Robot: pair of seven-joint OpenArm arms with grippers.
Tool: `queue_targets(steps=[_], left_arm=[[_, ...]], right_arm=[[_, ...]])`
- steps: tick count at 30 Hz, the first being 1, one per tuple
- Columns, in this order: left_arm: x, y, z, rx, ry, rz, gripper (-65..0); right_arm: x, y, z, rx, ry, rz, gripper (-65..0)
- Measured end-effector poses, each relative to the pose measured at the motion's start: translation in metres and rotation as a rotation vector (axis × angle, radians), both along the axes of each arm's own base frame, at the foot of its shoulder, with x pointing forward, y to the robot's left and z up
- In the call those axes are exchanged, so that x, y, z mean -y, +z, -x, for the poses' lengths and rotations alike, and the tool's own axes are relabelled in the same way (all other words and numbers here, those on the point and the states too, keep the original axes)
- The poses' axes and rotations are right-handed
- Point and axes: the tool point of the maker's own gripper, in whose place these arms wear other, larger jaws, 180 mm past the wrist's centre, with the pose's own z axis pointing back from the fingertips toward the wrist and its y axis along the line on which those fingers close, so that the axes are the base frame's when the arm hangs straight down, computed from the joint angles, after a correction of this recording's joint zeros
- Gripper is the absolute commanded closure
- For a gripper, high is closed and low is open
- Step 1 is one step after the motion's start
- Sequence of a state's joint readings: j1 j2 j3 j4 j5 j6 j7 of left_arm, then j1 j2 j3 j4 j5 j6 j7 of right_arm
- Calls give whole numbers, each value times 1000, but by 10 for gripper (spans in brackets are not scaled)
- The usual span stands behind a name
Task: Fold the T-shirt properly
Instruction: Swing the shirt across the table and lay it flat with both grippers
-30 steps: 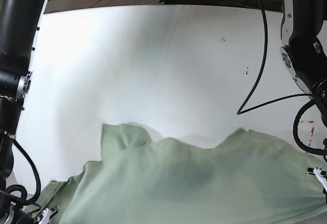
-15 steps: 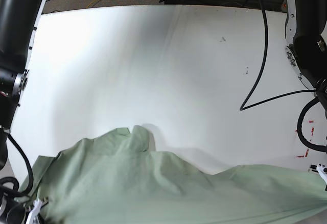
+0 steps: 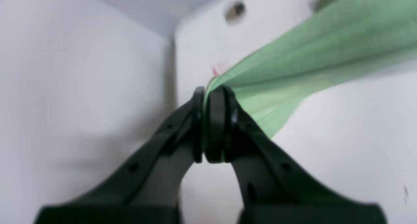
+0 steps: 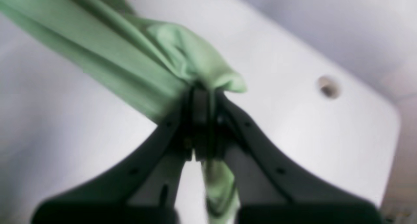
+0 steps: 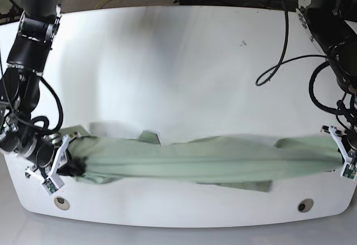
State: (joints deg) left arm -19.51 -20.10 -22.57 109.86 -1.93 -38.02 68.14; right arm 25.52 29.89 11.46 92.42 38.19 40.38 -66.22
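The pale sage-green soft-knit T-shirt (image 5: 201, 164) hangs stretched in a long band in the air above the near part of the white desk (image 5: 178, 72). The left pincer (image 3: 207, 126) is clamped on 1 end, the right pincer (image 4: 202, 126) on the other. Beyond the shirt, the desk surface lies bare.
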Motion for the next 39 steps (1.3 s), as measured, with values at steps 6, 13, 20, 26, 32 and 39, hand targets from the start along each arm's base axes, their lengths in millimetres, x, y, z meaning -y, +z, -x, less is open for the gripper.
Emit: queue_targets(steps=[6, 13, 20, 26, 32, 39], left_arm=[[-11, -49, 32, -142, 18, -11, 0], [-10, -107, 75, -323, 17, -11, 0], [-13, -142, 112, -449, 24, -17, 0], [-28, -155, 142, -503, 75, -9, 0], [-36, -159, 156, -497, 82, -4, 0], [-38, -171, 177, -558, 84, -15, -125]], right_arm=[[-15, -49, 46, -92, -1, -89, 0], [-40, -103, 107, -235, 27, -88, 0], [-63, -135, 163, -343, 52, -116, 0], [-66, -157, 198, -437, 50, -126, 0], [-66, -170, 222, -500, 48, -130, -151], [-73, -172, 235, -534, 59, -182, -428]])
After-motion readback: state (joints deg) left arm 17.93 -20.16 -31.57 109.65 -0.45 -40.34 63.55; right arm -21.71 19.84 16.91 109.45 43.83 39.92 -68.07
